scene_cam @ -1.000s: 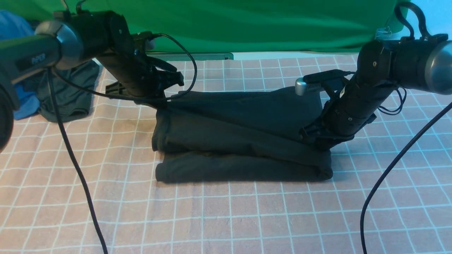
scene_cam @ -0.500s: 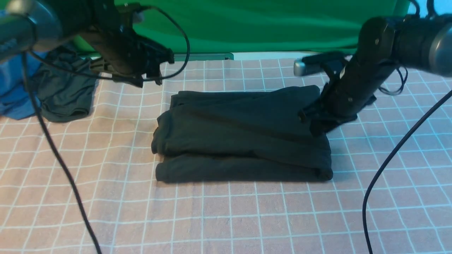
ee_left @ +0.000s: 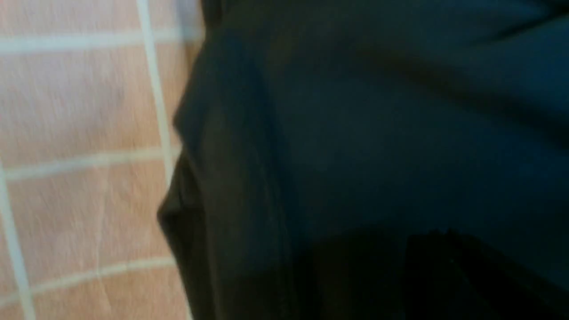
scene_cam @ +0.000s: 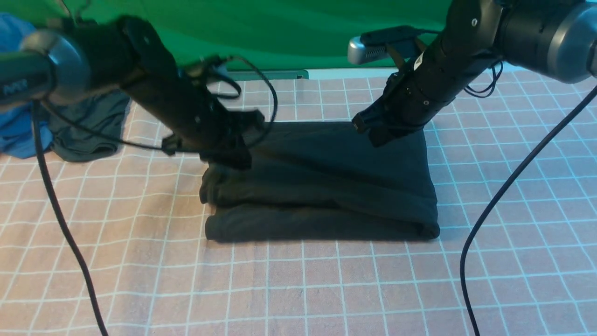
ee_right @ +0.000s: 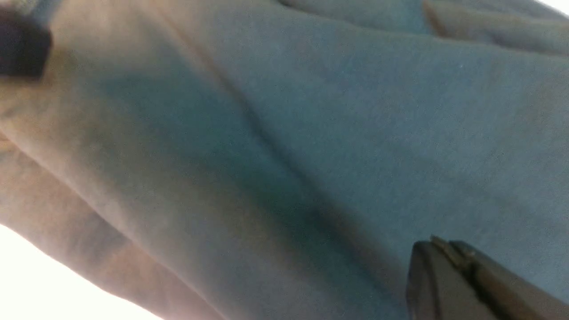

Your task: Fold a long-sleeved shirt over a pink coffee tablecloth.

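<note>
the black soft-knit shirt (scene_cam: 326,186) lies mid-frame, folded into a rough block, seemingly nearly done, edges left to even; both black metal grippers, left (ee_left: 444,235) and right (ee_right: 449,244), are clenched empty

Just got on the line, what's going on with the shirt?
The robot is folding the shirt on the pink cloth. It lies as a rough, wide bundle, with a loose fold along its near side. Both claws are shut and seem to hold nothing: the left claw is over the bundle's left part, the right claw over its far right part.
</note>
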You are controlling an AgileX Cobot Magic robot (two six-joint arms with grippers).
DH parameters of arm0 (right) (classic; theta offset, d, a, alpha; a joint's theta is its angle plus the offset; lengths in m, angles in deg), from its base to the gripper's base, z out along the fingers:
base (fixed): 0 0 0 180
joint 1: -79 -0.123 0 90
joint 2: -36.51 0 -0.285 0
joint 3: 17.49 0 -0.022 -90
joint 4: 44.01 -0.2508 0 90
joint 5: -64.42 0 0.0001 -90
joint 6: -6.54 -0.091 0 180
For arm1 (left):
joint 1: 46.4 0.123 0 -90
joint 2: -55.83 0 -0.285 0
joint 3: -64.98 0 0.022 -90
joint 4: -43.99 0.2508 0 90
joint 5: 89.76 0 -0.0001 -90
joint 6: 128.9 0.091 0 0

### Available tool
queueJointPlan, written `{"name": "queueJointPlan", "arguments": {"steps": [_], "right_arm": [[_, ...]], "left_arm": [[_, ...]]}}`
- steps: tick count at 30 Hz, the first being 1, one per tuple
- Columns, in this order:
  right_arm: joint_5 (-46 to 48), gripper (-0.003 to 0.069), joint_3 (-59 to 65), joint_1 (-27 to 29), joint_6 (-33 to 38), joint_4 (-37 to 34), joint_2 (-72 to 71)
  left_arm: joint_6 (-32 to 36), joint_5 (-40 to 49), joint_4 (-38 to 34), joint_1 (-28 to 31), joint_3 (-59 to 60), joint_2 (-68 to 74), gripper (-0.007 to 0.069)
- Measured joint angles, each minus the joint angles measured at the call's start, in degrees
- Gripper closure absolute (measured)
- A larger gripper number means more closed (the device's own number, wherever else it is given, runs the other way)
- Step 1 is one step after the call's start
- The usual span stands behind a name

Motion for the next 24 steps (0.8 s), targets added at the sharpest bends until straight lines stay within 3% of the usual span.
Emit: {"name": "queueJointPlan", "arguments": {"steps": [7,18,24], "right_arm": [[1.6,0.0621,0.0,0.0,-0.3,-0.2,0.8],[7.8,0.0621,0.0,0.1,0.7,-0.2,0.9],[7.1,0.0621,0.0,0.0,3.5,-0.3,0.9]], "left_arm": [[-10.6,-2.5,9.6,-0.1,5.1,0.0,0.0614],[-11.2,-2.7,13.6,-0.1,5.5,-6.2,0.0613],[-11.8,-5.6,11.1,-0.1,4.4,-8.1,0.0612]]}}
